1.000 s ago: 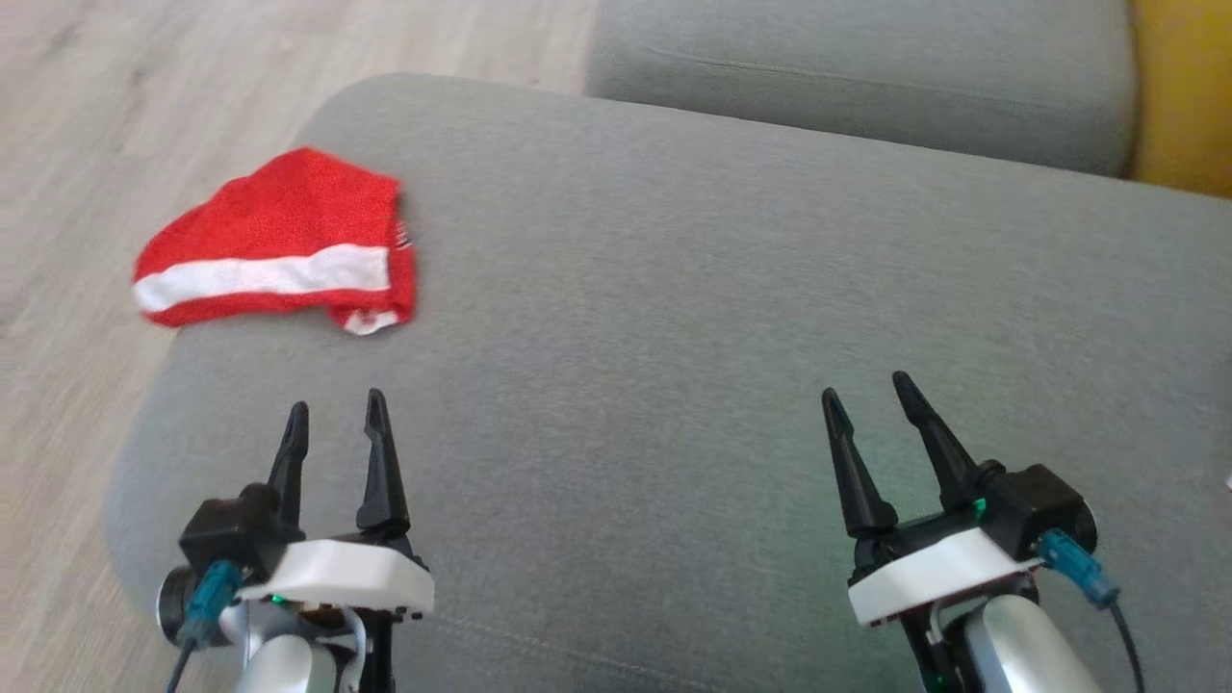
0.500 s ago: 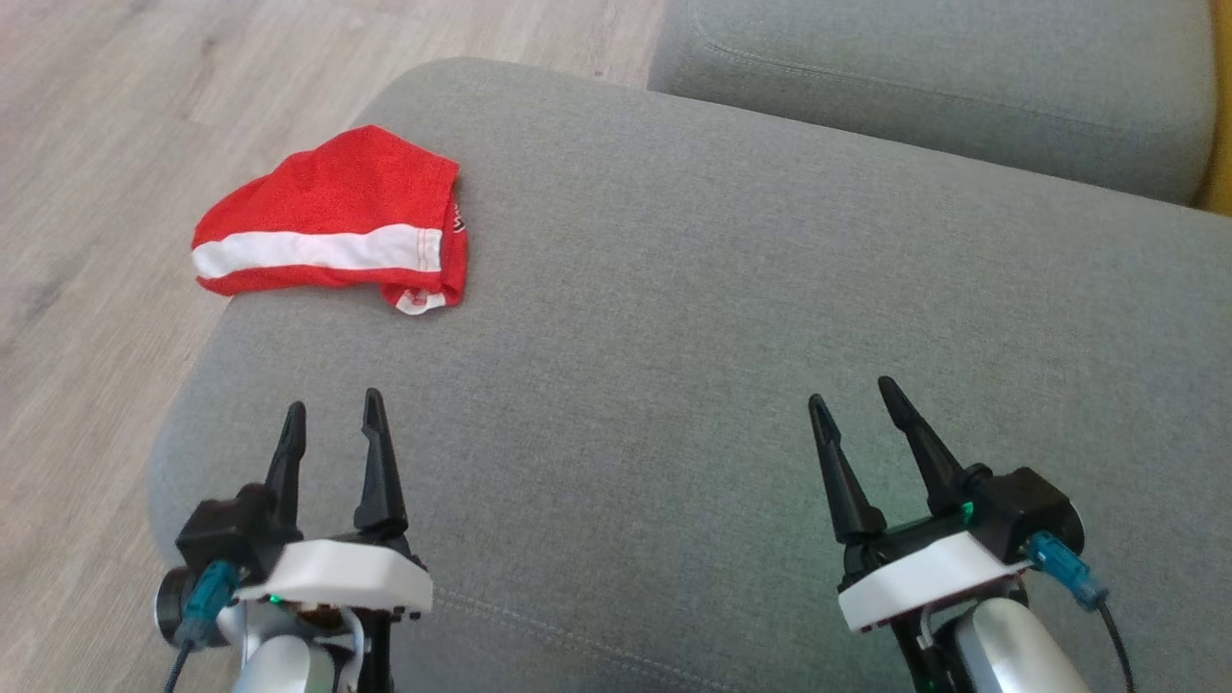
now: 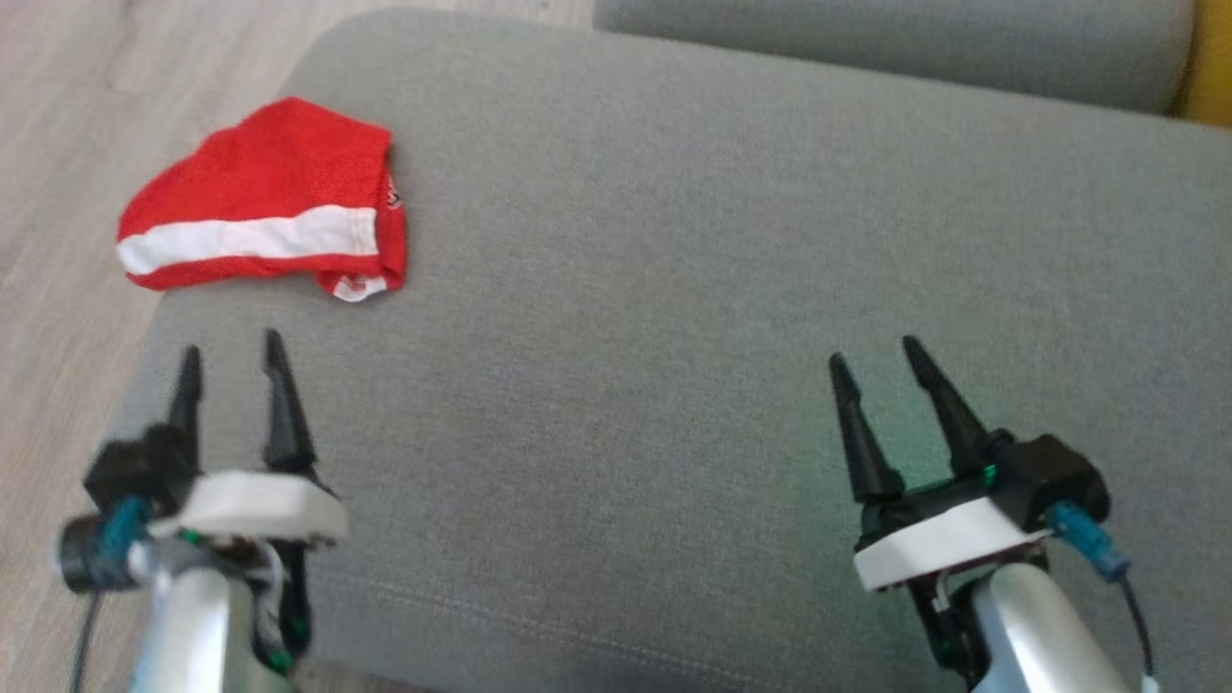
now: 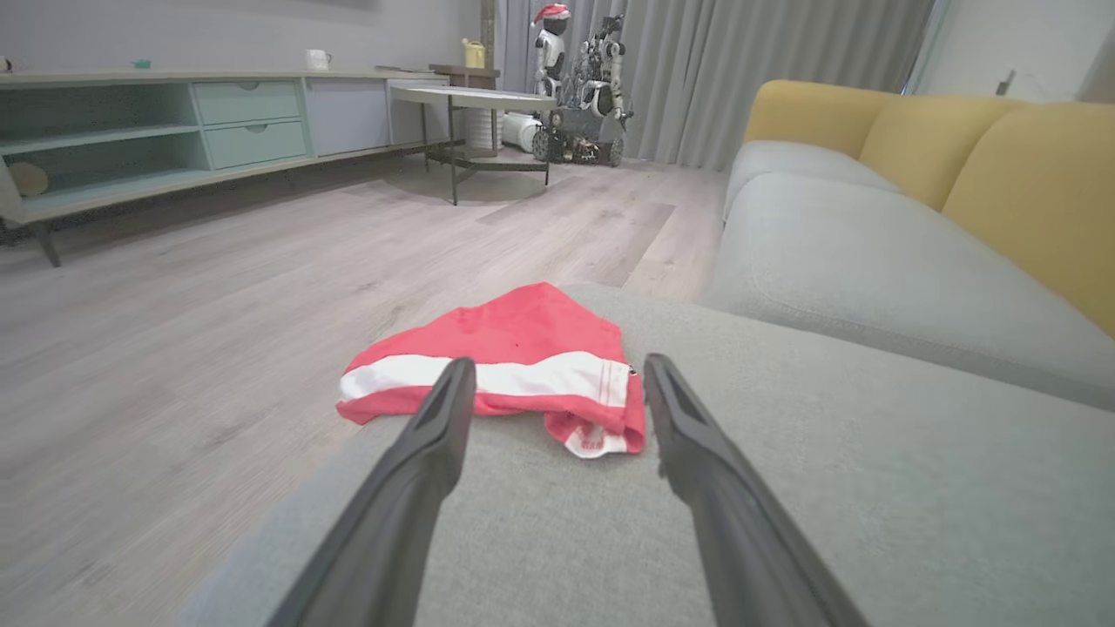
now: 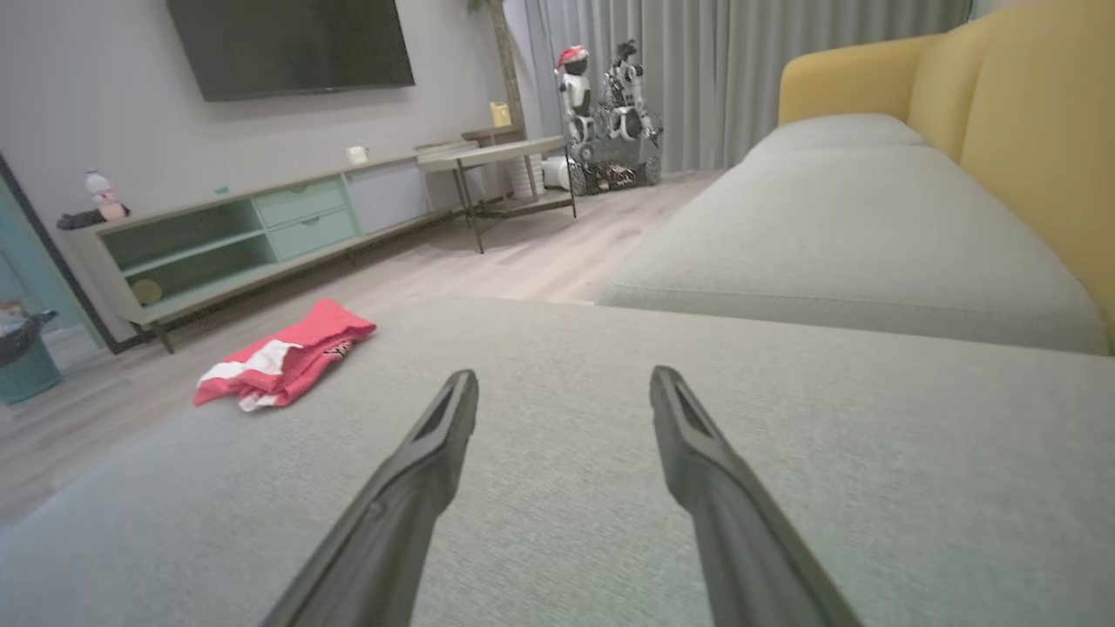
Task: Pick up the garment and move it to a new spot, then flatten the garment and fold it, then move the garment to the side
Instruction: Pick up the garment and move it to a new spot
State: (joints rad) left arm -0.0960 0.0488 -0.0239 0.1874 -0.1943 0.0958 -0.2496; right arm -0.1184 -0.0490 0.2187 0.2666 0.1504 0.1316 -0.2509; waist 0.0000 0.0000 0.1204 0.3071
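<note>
The garment (image 3: pixel 260 197) is red with a white stripe and lies folded at the far left corner of the grey sofa cushion (image 3: pixel 674 241), partly over its edge. The left wrist view has the garment (image 4: pixel 514 344) just beyond the fingertips; in the right wrist view the garment (image 5: pixel 279 357) lies far off to the left. My left gripper (image 3: pixel 228 351) hovers open over the cushion a short way in front of the garment, nothing between its fingers. Over the cushion's right part my right gripper (image 3: pixel 874 348) stands open and empty too.
Wooden floor (image 3: pixel 58 144) runs along the cushion's left edge. A second grey seat (image 3: pixel 885 38) with yellow backrests (image 4: pixel 1002 165) lies behind. Across the room stand a low green cabinet (image 4: pixel 174 131), a small table (image 4: pixel 475 96) and another robot (image 4: pixel 584 78).
The head camera has shifted, so the whole picture moved. My left gripper has gone forward and to the left, nearer the garment. The garment lies as before.
</note>
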